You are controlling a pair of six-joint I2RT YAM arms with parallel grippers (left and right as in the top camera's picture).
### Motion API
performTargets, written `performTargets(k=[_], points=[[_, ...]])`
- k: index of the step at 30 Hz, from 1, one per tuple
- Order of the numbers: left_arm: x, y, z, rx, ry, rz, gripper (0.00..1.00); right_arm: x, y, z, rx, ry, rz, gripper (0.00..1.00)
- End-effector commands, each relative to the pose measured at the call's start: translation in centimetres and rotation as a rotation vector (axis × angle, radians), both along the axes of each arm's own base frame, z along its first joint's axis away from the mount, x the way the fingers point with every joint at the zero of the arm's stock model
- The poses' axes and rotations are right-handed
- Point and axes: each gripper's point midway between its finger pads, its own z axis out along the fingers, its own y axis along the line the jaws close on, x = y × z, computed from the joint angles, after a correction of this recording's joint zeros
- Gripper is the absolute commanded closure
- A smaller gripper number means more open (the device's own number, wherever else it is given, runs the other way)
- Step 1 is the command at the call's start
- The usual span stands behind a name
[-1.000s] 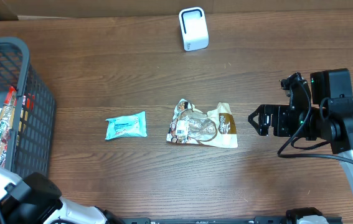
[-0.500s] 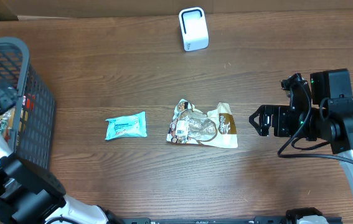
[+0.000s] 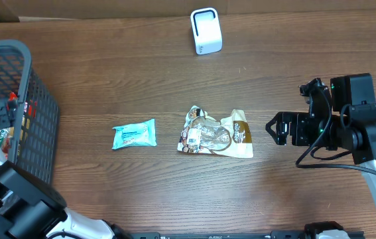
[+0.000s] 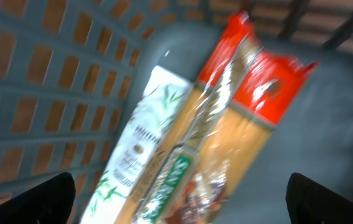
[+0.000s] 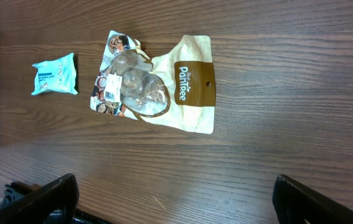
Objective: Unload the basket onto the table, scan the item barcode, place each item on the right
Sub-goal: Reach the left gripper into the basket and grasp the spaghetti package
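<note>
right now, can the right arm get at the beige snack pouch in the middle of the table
Probably yes. The right gripper is open, empty and pointing at the pouch, with only bare table between them; the blue packet lies on the pouch's far side.

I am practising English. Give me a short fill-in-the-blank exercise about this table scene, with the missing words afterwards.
1. In the overhead view, the teal packet lies to the ___ of the beige bag.
2. The left gripper hangs over a red-ended pack inside the grey ___.
3. The right gripper has its fingers ___.
Missing words: left; basket; open.
</note>
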Motion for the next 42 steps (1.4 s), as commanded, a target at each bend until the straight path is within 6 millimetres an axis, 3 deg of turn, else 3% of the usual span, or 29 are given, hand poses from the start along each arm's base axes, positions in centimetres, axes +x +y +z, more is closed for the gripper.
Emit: performTargets(k=[1, 6, 11, 18, 20, 21, 22, 23, 25, 28, 31, 35, 38, 42], points=[[-1.5, 0.9, -3.7, -0.032, 0.105, -0.063, 0.0, 0.3, 0.0, 0.4, -0.003, -0.016, -0.005, 0.0], [-2.0, 2.0, -5.1, -0.041, 0.118, -0.046, 0.0, 0.1, 0.0, 0.4, -0.004, -0.008, -0.005, 0.0], [-2.6, 2.1, -8.1, -0.087, 0.171, -0.054, 0.03, 0.1, 0.0, 0.4, -0.004, -0.009, -0.005, 0.0], [-3.0, 0.1, -13.1, -0.225, 0.236, -0.05, 0.07, 0.1, 0.0, 0.4, 0.001, -0.003, -0.017, 0.0], [-2.7, -0.9, -13.8, -0.265, 0.238, -0.07, 0.18, 0.1, 0.0, 0.4, 0.001, -0.003, -0.017, 0.0], [-2.3, -1.6, -13.9, -0.29, 0.226, -0.087, 0.34, 0.2, 0.0, 0.4, 0.001, -0.006, -0.017, 0.0], [-2.1, -2.0, -13.9, -0.303, 0.216, -0.094, 0.42, 0.2, 0.0, 0.4, 0.001, -0.007, -0.018, 0.0], [-1.8, -2.6, -13.9, -0.329, 0.202, -0.109, 0.72, 0.3, 0.0, 0.4, 0.002, -0.011, -0.017, 0.0], [-1.7, -3.1, -14.0, -0.344, 0.201, -0.097, 0.96, 0.3, 0.0, 0.4, 0.002, -0.011, -0.018, 0.0], [-1.4, -3.5, -13.8, -0.356, 0.197, -0.082, 0.96, 0.3, 0.0, 0.5, 0.002, -0.014, -0.017, 0.0], [-0.8, -3.3, -12.6, -0.34, 0.177, -0.077, 0.96, 0.7, 0.1, 0.6, 0.004, -0.029, -0.017, 0.0], [1.2, -1.6, -8.7, -0.293, 0.055, 0.018, 0.96, 0.8, 0.1, 0.7, 0.005, -0.035, -0.017, 0.0], [3.1, -1.0, -3.3, -0.315, -0.113, 0.131, 0.96, 0.9, 0.1, 0.7, 0.005, -0.035, -0.017, 0.0], [4.2, -1.2, 4.5, -0.309, -0.29, 0.19, 0.96, 0.8, 0.1, 0.6, 0.005, -0.033, -0.017, 0.0]])
